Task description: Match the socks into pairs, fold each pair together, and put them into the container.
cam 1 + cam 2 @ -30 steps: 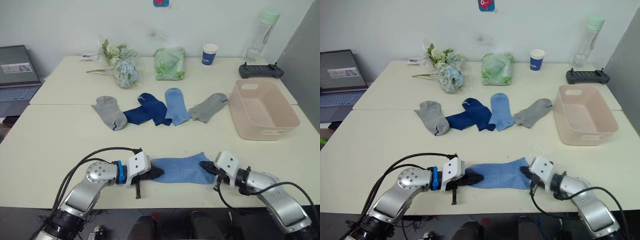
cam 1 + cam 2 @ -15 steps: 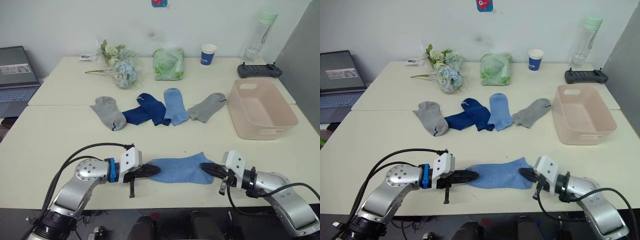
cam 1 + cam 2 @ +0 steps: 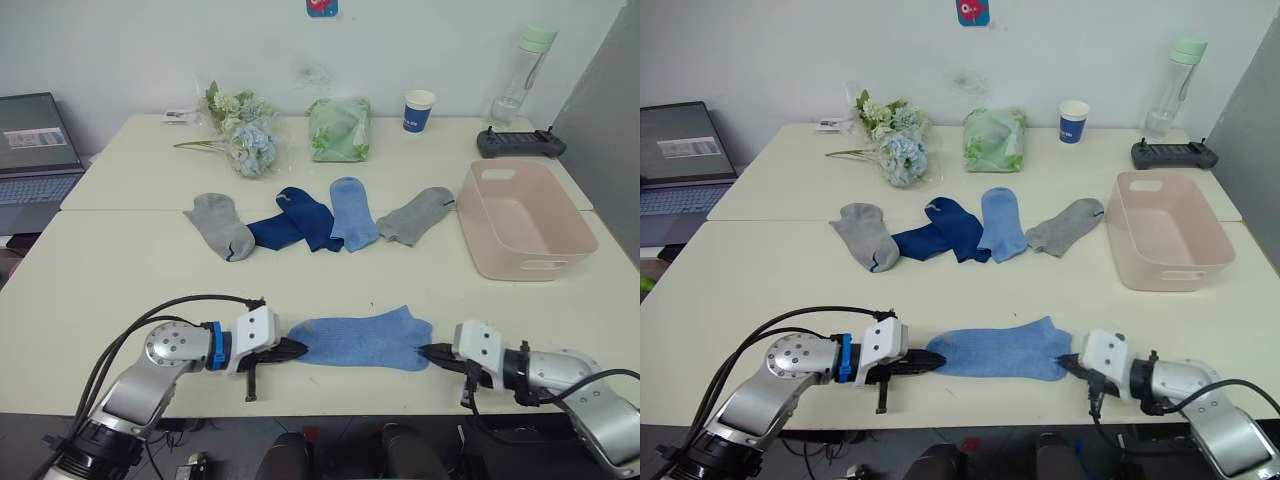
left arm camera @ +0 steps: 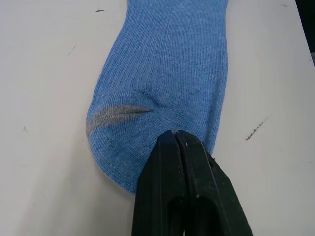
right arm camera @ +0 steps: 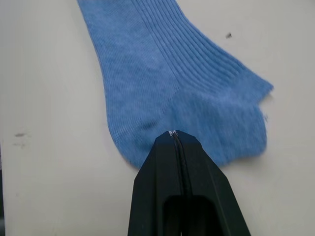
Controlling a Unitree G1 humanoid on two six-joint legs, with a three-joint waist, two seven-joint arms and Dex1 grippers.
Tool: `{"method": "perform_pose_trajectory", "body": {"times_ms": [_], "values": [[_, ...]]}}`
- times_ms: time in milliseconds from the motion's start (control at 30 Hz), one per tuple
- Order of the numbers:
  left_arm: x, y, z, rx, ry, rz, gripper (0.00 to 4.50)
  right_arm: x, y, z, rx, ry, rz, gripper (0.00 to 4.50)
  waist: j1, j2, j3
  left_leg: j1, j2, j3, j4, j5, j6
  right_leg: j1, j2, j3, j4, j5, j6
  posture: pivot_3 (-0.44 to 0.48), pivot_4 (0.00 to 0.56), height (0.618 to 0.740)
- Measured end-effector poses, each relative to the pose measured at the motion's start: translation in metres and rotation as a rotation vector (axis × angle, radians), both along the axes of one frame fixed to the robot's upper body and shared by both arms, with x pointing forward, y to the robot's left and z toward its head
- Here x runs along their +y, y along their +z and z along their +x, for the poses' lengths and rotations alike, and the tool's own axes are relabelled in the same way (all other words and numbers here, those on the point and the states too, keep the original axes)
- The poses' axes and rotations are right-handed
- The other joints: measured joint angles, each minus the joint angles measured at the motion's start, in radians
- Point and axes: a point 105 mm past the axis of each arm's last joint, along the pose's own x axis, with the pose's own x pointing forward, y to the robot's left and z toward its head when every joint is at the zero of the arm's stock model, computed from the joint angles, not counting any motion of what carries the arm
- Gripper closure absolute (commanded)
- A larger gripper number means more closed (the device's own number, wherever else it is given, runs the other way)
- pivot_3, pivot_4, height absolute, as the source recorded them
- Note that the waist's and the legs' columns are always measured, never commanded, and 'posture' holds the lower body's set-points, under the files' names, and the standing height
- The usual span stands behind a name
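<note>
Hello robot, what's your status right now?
Left claw and right claw both shut at opposite ends of the light blue sock. Sock flat on the table. Nothing in the way.

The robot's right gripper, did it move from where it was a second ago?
Yes. The right gripper has slid outward to the robot's right, away from the left gripper. It was over the light blue sock; now its shut tips sit at that sock's right edge.
</note>
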Motion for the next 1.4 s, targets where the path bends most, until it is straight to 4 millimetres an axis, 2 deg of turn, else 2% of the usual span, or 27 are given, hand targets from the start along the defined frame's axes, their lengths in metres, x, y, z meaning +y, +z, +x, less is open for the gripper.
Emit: {"method": "perform_pose_trajectory", "body": {"times_ms": [67, 167, 233, 300, 400, 500, 567, 767, 933, 1033, 1200, 1300, 1400], "values": [[0.003, 0.005, 0.004, 0.003, 0.036, -0.031, 4.49, -0.001, 0.009, 0.003, 0.007, -0.044, 0.055, 4.50, 0.000, 0.000, 0.000, 0.000, 0.000, 0.000, 0.000, 0.000, 0.000, 0.000, 0.000, 0.000, 0.000, 0.000, 0.000, 0.000, 0.150, 0.740], [0.011, 0.021, 0.012, 0.007, 0.122, -0.124, 3.88, -0.006, 0.032, 0.016, -0.068, -0.155, 0.148, 3.60, -0.002, 0.000, 0.000, 0.000, 0.001, 0.000, 0.000, 0.000, 0.000, 0.000, 0.000, 0.000, 0.000, 0.000, 0.000, 0.000, 0.150, 0.740], [0.025, 0.035, 0.023, -0.025, 0.214, -0.176, 3.15, -0.018, 0.047, 0.029, -0.130, -0.276, 0.198, 2.81, -0.001, 0.000, 0.000, 0.000, 0.000, -0.001, 0.000, 0.000, 0.000, 0.000, 0.000, 0.000, 0.000, 0.000, 0.000, 0.000, 0.150, 0.740], [0.041, 0.038, 0.035, -0.071, 0.316, -0.201, 2.59, -0.024, 0.051, 0.036, -0.163, -0.334, 0.202, 2.18, -0.001, 0.001, 0.000, 0.000, 0.000, 0.000, -0.001, 0.000, 0.000, 0.000, 0.000, 0.000, 0.000, 0.000, 0.000, 0.000, 0.150, 0.740], [0.062, 0.032, 0.053, -0.123, 0.509, -0.261, 1.62, -0.030, 0.046, 0.043, -0.184, -0.400, 0.184, 1.12, 0.000, 0.000, 0.000, 0.000, 0.000, 0.000, -0.001, 0.000, 0.000, -0.001, 0.000, 0.000, 0.000, 0.000, 0.000, 0.000, 0.150, 0.740], [0.064, 0.030, 0.057, -0.156, 0.564, -0.274, 0.68, -0.032, 0.042, 0.047, -0.196, -0.433, 0.180, 0.05, 0.000, 0.000, 0.000, -0.001, 0.000, 0.000, -0.001, 0.000, 0.000, -0.002, -0.001, 0.000, 0.000, 0.000, 0.000, 0.000, 0.150, 0.740], [0.065, 0.030, 0.059, -0.180, 0.589, -0.279, 0.02, -0.028, 0.041, 0.050, -0.202, -0.430, 0.187, 0.00, -0.001, 0.000, 0.000, -0.001, 0.000, 0.000, -0.001, 0.000, 0.000, -0.002, -0.001, 0.000, 0.000, 0.000, 0.000, 0.000, 0.150, 0.740], [0.068, 0.022, 0.054, -0.185, 0.633, -0.272, 0.02, -0.021, 0.040, 0.061, -0.247, -0.406, 0.141, 0.00, -0.001, 0.000, 0.000, 0.000, 0.000, 0.000, -0.001, 0.000, 0.000, -0.002, -0.001, 0.000, 0.000, 0.000, 0.000, 0.000, 0.150, 0.740], [0.058, 0.027, 0.052, -0.203, 0.576, -0.267, 0.02, -0.006, 0.036, 0.085, -0.316, -0.351, 0.033, 0.00, -0.002, 0.000, 0.000, 0.000, 0.000, 0.001, -0.001, 0.000, 0.000, -0.002, -0.001, 0.001, 0.000, 0.000, 0.000, 0.000, 0.150, 0.740], [0.042, 0.041, 0.053, -0.214, 0.501, -0.301, 0.02, 0.012, 0.041, 0.111, -0.366, -0.308, -0.010, 0.00, -0.005, 0.000, 0.001, 0.000, 0.000, 0.002, -0.001, 0.000, -0.001, -0.003, -0.001, 0.001, 0.001, 0.000, 0.000, 0.000, 0.150, 0.740], [0.022, 0.065, 0.055, -0.220, 0.430, -0.360, 0.02, 0.036, 0.050, 0.145, -0.395, -0.303, 0.019, 0.00, -0.005, 0.000, 0.001, -0.004, 0.000, 0.002, -0.001, 0.001, -0.001, -0.007, -0.001, 0.001, 0.001, 0.000, 0.000, 0.000, 0.150, 0.740], [0.006, 0.081, 0.054, -0.229, 0.379, -0.404, 0.02, 0.047, 0.051, 0.168, -0.445, -0.264, -0.069, 0.00, -0.005, 0.000, 0.001, -0.008, 0.000, 0.003, 0.000, 0.003, -0.005, -0.010, -0.001, 0.001, 0.001, 0.001, 0.000, 0.000, 0.150, 0.740], [0.002, 0.088, 0.055, -0.243, 0.382, -0.417, 0.02, 0.052, 0.049, 0.186, -0.491, -0.224, -0.163, 0.00, -0.005, 0.000, 0.001, -0.010, 0.000, 0.002, 0.000, 0.003, -0.005, -0.012, -0.001, 0.001, 0.000, 0.001, 0.000, 0.000, 0.150, 0.740]]}}
